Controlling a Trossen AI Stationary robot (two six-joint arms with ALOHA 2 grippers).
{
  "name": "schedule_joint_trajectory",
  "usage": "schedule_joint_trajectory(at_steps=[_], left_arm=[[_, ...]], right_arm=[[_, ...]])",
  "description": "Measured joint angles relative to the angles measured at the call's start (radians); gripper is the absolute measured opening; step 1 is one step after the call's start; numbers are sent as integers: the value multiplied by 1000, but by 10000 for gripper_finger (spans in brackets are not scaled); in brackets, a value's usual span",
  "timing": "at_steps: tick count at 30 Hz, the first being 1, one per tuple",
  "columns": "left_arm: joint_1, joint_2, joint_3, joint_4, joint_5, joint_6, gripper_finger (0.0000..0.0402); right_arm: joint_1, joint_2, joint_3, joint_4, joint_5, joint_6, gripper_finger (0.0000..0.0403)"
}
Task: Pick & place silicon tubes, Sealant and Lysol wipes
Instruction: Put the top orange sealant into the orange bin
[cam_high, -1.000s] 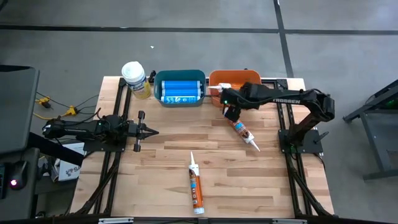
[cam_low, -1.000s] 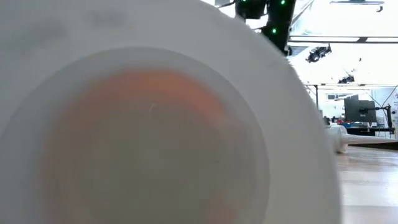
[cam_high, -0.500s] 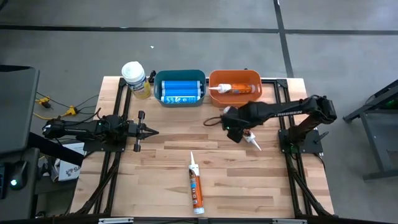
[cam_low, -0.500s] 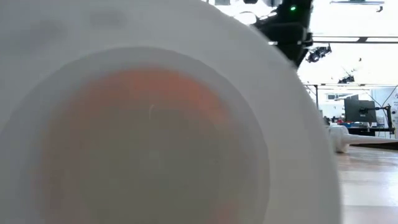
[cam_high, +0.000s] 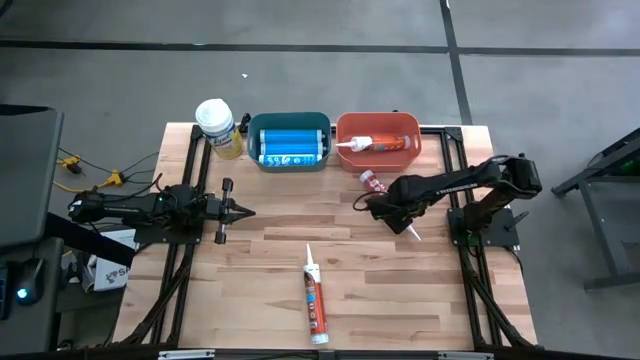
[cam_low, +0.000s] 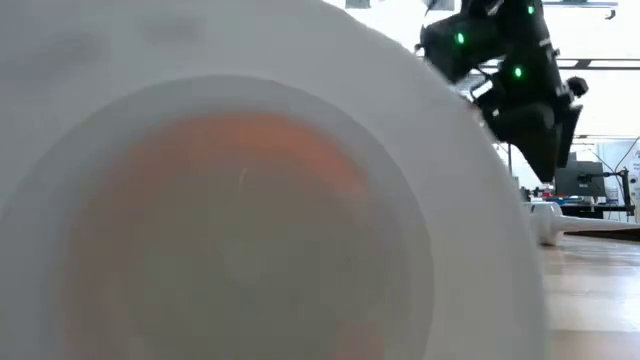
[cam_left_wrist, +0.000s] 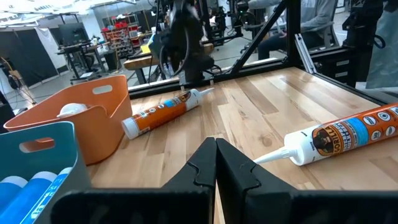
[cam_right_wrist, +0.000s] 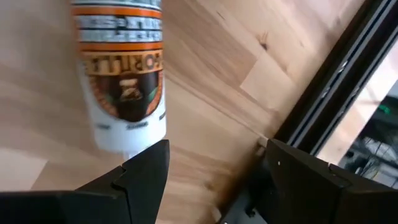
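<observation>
A white and orange sealant tube (cam_high: 372, 182) lies flat on the table in front of the orange bin (cam_high: 345, 122). It also shows in the right wrist view (cam_right_wrist: 124, 74) and the left wrist view (cam_left_wrist: 163, 112). My right gripper (cam_high: 386, 208) hovers open above this tube's nozzle end, its fingers (cam_right_wrist: 144, 177) apart and touching nothing. A second tube (cam_high: 315, 297) lies near the table's near edge. The Lysol wipes (cam_high: 215, 126) stand upright at the far left. My left gripper (cam_high: 242, 211) is shut and empty at the left.
The teal bin (cam_high: 289, 122) holds blue tubes. The orange bin holds one tube (cam_high: 375, 143). In the low view a white round object (cam_low: 240, 200) right before the camera hides most of the table. Black frame rails (cam_right_wrist: 336, 99) run along the table's right side.
My right gripper has gone from the orange bin's near rim a short way toward the table's near edge and come down over the tube lying in front of the bin. The arm has drawn back toward the right. The tubes have stayed where they were.
</observation>
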Motion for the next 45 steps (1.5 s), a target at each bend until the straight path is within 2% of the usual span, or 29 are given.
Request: schedule_joint_trajectory(at_steps=[8, 12, 21, 32, 39, 45], left_arm=[[0, 0, 0, 0, 0, 0, 0], [0, 0, 0, 0, 0, 0, 0], [0, 0, 0, 0, 0, 0, 0], [0, 0, 0, 0, 0, 0, 0], [0, 0, 0, 0, 0, 0, 0], [0, 0, 0, 0, 0, 0, 0]], right_arm=[[-33, 0, -107, 124, -5, 14, 264], [-32, 0, -140, 208, -54, -6, 263], [12, 0, -120, 421, -146, -35, 263], [69, 0, -106, 615, -126, -139, 263], [114, 1, -105, 728, -6, -355, 263], [123, 2, -91, 787, 26, -794, 263]])
